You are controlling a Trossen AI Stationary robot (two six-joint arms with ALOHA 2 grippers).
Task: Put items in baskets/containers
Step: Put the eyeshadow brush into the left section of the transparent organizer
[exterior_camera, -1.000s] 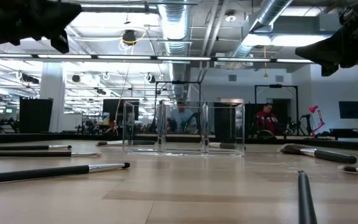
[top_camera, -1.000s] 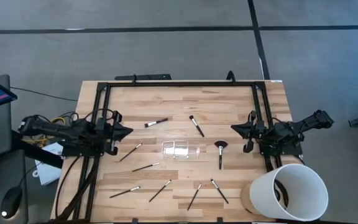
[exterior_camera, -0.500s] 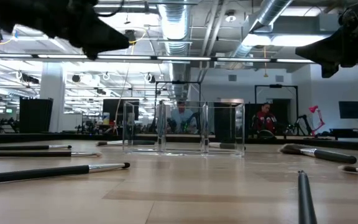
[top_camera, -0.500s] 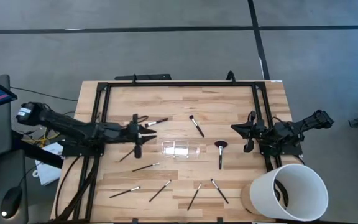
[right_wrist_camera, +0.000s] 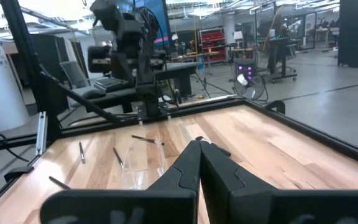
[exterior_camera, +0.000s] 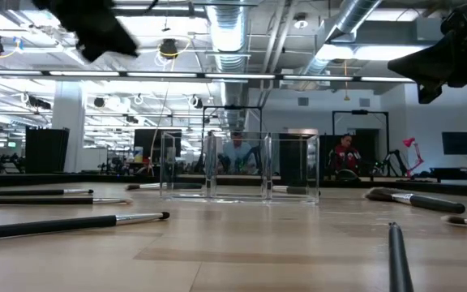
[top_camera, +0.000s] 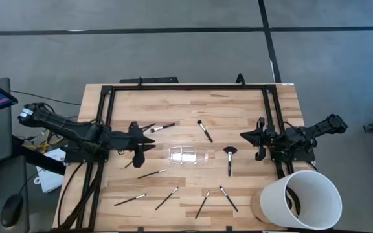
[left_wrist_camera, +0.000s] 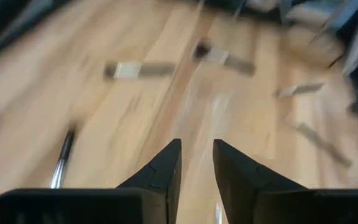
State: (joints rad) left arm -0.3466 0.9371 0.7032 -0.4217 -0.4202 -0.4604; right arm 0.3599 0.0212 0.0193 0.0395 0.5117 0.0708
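**Operator:** Position check, taking the clear tray (top_camera: 190, 155) at mid-table as our reference. What do we have to its left?

**Technician:** We see the left gripper (top_camera: 141, 144) above the wood just left of the tray, its fingers (left_wrist_camera: 166, 171) parted by a narrow gap and holding nothing. One brush (top_camera: 162, 127) lies beyond it with its bristle end near the gripper; another brush (top_camera: 151, 173) lies left of the tray on the near side.

**Operator:** And the tray?

**Technician:** We see no brush in it. More brushes (top_camera: 167, 198) lie along the table's near edge.

**Operator:** Right of the tray?

**Technician:** We find the fan brush (top_camera: 230, 157) just right of it. Farther right, the right gripper (top_camera: 259, 144) waits at the frame rail with its fingers (right_wrist_camera: 188, 167) pressed together, empty. The white bucket (top_camera: 303, 197) stands at the near corner.
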